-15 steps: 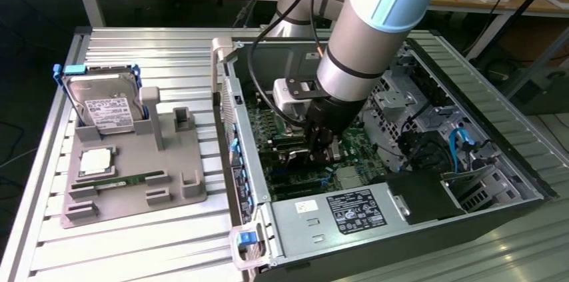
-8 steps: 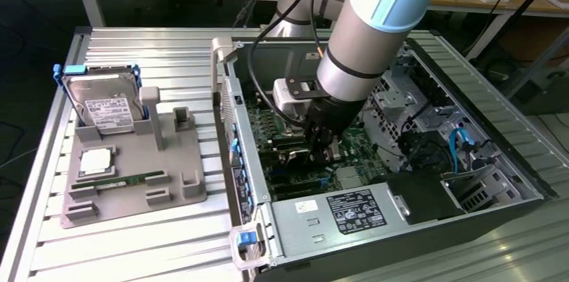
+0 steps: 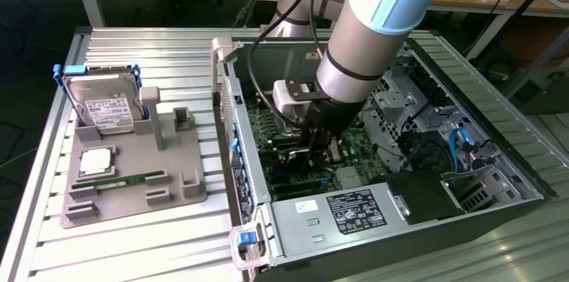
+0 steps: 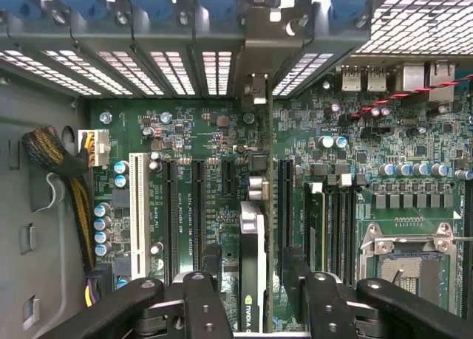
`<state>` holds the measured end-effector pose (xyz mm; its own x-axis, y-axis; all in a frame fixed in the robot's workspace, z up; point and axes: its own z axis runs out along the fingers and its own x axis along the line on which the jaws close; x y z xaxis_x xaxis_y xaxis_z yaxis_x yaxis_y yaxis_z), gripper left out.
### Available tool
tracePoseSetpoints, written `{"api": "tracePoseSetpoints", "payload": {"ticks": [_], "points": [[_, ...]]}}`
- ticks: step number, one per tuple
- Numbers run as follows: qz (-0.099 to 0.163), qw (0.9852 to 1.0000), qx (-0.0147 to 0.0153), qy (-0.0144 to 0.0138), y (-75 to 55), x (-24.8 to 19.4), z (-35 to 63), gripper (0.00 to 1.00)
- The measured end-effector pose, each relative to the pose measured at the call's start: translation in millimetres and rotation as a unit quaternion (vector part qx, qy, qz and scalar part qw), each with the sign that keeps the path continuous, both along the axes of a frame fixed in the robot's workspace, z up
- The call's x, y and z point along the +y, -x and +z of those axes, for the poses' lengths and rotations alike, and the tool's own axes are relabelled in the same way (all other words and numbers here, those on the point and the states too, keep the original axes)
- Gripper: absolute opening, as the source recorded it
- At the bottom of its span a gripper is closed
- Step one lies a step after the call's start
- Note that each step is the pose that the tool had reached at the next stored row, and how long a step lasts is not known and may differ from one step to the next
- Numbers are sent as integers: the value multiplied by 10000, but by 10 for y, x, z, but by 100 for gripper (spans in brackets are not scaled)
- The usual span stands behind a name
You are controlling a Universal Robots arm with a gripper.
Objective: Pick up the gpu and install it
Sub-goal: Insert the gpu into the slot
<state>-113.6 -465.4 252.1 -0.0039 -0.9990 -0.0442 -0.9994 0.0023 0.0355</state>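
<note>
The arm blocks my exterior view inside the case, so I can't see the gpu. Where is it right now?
Observer: In the wrist view the gpu stands on edge over the motherboard, parallel to the expansion slots, right in front of the gripper.
Operator: Is it lined up with the back of the case?
Observer: Its bracket end reaches the rear openings, in the gap between the vented slot covers.
Operator: Any cables in its way?
Observer: No; the braided cable bundle lies by the case wall, apart from the card.
</note>
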Motion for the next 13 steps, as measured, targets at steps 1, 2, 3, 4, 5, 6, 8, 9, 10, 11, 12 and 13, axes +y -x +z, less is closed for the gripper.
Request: {"api": "tracePoseSetpoints", "payload": {"ticks": [1,2,3,4,5,6,8,9,10,11,12,13], "points": [[0,10000,0,-1,0,0,-1,47],[0,10000,0,0,0,0,2,47],[1,10000,0,2,0,0,15,47],[1,10000,-4,0,0,3,39,47],[0,10000,-4,6,1,6,70,47],[0,10000,-6,8,0,11,97,47],[0,10000,-9,18,1,26,169,47],[0,10000,-11,18,1,30,187,47],[1,10000,-13,18,0,35,203,47],[1,10000,-16,18,0,35,212,47],[0,10000,-18,18,0,37,226,47],[0,10000,-19,17,0,38,225,47]]}}
